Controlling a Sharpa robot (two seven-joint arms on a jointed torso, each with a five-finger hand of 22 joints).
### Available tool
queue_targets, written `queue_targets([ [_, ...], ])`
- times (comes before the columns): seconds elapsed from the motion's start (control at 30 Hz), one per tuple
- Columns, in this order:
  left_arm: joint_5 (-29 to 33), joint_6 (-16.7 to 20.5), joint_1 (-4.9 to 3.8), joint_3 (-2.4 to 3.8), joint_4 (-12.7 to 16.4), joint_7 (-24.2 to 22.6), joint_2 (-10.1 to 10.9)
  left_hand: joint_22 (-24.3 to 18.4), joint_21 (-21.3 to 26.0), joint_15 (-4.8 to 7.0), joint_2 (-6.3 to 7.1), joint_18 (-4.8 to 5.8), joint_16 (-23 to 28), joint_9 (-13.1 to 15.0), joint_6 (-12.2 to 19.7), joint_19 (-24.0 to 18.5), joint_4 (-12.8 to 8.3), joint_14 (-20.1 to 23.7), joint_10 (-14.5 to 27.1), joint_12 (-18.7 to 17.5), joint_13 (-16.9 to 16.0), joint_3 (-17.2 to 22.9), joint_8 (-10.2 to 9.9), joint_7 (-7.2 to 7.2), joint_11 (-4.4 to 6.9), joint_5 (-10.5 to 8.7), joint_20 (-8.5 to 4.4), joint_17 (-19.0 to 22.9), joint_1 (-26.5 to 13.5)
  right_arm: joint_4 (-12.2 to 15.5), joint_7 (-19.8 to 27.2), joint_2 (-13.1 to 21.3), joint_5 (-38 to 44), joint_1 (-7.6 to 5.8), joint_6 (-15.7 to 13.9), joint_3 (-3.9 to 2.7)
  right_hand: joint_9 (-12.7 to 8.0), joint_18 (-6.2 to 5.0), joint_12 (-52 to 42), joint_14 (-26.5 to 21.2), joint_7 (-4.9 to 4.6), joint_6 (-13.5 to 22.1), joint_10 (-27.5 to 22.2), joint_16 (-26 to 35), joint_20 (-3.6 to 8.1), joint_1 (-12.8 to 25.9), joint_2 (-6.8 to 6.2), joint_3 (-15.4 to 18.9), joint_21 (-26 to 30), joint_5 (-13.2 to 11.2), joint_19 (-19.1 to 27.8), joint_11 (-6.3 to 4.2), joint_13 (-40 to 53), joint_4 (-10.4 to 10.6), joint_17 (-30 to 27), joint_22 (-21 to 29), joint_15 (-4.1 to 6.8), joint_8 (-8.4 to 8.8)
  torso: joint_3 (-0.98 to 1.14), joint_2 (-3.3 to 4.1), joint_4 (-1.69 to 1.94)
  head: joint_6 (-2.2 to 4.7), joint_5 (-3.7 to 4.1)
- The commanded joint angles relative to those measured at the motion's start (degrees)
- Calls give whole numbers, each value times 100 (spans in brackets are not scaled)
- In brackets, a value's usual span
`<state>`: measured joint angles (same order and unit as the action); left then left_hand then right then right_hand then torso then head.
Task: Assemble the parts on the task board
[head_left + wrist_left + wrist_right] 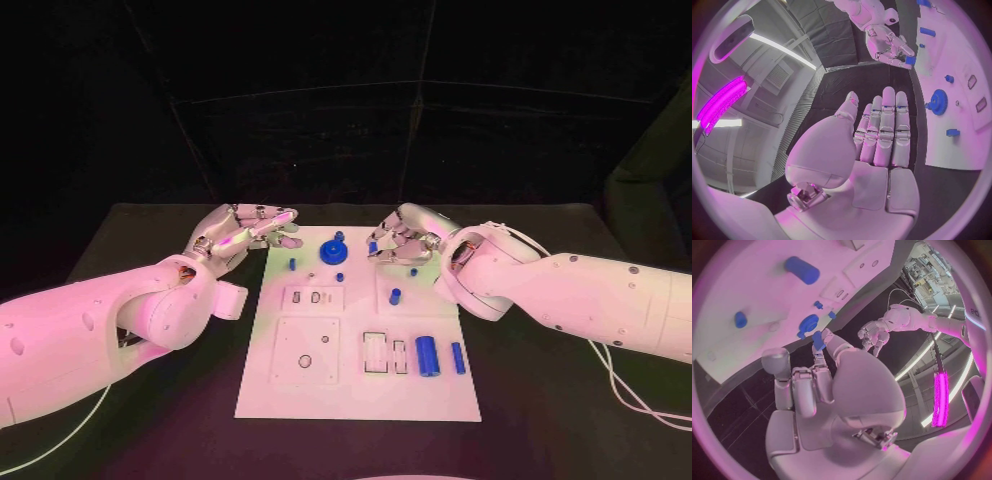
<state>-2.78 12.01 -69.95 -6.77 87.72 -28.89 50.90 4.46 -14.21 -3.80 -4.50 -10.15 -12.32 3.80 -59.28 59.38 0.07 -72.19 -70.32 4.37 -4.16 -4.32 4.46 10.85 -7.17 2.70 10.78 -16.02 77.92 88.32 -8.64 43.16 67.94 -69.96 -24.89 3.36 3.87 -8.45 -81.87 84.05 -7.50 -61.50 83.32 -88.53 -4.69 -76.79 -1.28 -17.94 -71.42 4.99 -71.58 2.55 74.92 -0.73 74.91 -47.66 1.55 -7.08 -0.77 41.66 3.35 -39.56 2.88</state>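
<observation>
Your right hand (392,240) hung over the far right corner of the white board (361,395), its fingers curled around a small blue peg (372,247) pinched at the fingertips; the right wrist view showed that peg (819,340) standing up between thumb and finger. Your left hand (245,232) hovered just off the board's far left corner, fingers straight and side by side, the palm flat and holding nothing. On the board, a blue gear (335,248) sat near the far edge with small blue pegs (291,265) beside it, another short peg (395,296) stood toward the right edge, and a thick blue cylinder (427,356) lay next to a slimmer blue rod (459,358) in the near right part. These pieces looked like hard, light plastic, probably smooth enough to slip or twist in metal fingertips, so you would have done best to pinch each across its round sides near the middle, leaving the end bare for its socket. The gear likely wanted a grip on its toothed rim, and the cylinder, lying flat, could roll if nudged.
</observation>
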Motion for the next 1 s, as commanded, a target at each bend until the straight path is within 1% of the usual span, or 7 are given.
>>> queue_targets([
  [0.03, -19, 2, -27, 6, -16, -30, 1, -8, 9, -13, -62, -40, 31, 0, -24, 29, -24, -12, 40, -21, 6, 3, -12, 1, 19, 10, -8, -7, 7, -88, -469, -264, 325, -8, 28, 1, 15, 93, 32, 523, 44, -75, 15, -21, 40, 71, 18, -37, -16, 21, -3, -31, 537, -1, 1160, 12, 29, 27, -27, -26, 35, -44, -53],
  [0.17, -9, 9, -52, 6, -50, -48, -9, -8, 9, -13, -62, -40, 31, 0, -24, 29, -24, -12, 40, -21, 6, 3, -12, 1, 19, 10, -8, -7, 7, -253, -628, -645, 557, 46, 192, 8, 13, 89, 45, 520, 44, -74, 6, -16, 41, 101, 1, -51, -3, 72, 7, -32, 524, 0, 1147, 37, 30, 34, -33, -26, 41, -79, -144],
  [0.23, 41, 1, -61, 6, -58, -53, -15, -8, 9, -13, -62, -40, 31, 0, -24, 29, -24, -12, 40, -21, 6, 3, -12, 1, 19, 10, -8, -7, 7, -299, -677, -767, 652, 91, 251, 12, 10, 86, 64, 517, 41, -67, -7, -11, 41, 135, -17, -57, 8, 131, 16, -29, 505, 7, 1134, 55, 29, 43, -32, -21, 46, -64, -160],
  [0.27, 60, 2, -63, 6, -61, -55, -16, -8, 10, -13, -63, -40, 32, 1, -24, 29, -24, -12, 40, -21, 6, 3, -12, 1, 19, 10, -8, -7, 6, -315, -694, -807, 688, 110, 270, 13, 9, 85, 67, 517, 39, -63, -10, -10, 41, 144, -23, -58, 12, 147, 19, -28, 502, 8, 1132, 63, 29, 47, -26, -22, 37, -65, -188],
  [0.43, 139, 13, -73, 6, -76, -70, -23, -9, 11, -13, -63, -40, 33, 1, -28, 31, -26, -14, 38, -24, 6, 1, -12, 1, 19, 10, -8, -11, 5, -359, -802, -1022, 863, 251, 400, 17, 7, 83, 76, 517, 36, -53, -16, -10, 40, 165, -50, -62, 20, 199, 25, -25, 495, 2, 1133, 75, 27, 58, -23, -24, 17, -90, -274],
  [0.67, 168, 22, -77, 6, -97, -83, -35, -9, 12, -13, -60, -40, 34, 1, -27, 31, -29, -13, 38, -26, 7, -2, -13, 1, 18, 10, -8, -12, 6, -390, -918, -1200, 1022, 346, 517, 19, 7, 82, 75, 516, 37, -55, -15, -8, 39, 164, -63, -70, 26, 225, 29, -26, 498, -10, 1130, 87, 27, 59, -16, -20, 7, -83, -312],
  [1.0, 177, 18, -77, 6, -113, -87, -54, -9, 12, -13, -60, -40, 34, 1, -27, 31, -29, -13, 38, -26, 7, -2, -13, 1, 18, 10, -8, -12, 6, -421, -973, -1318, 1236, 420, 633, 20, 8, 83, 69, 519, 37, -59, -10, -12, 39, 163, -78, -76, 23, 250, 24, -27, 506, -24, 1142, 77, 27, 60, -13, -25, -14, -125, -343],
])
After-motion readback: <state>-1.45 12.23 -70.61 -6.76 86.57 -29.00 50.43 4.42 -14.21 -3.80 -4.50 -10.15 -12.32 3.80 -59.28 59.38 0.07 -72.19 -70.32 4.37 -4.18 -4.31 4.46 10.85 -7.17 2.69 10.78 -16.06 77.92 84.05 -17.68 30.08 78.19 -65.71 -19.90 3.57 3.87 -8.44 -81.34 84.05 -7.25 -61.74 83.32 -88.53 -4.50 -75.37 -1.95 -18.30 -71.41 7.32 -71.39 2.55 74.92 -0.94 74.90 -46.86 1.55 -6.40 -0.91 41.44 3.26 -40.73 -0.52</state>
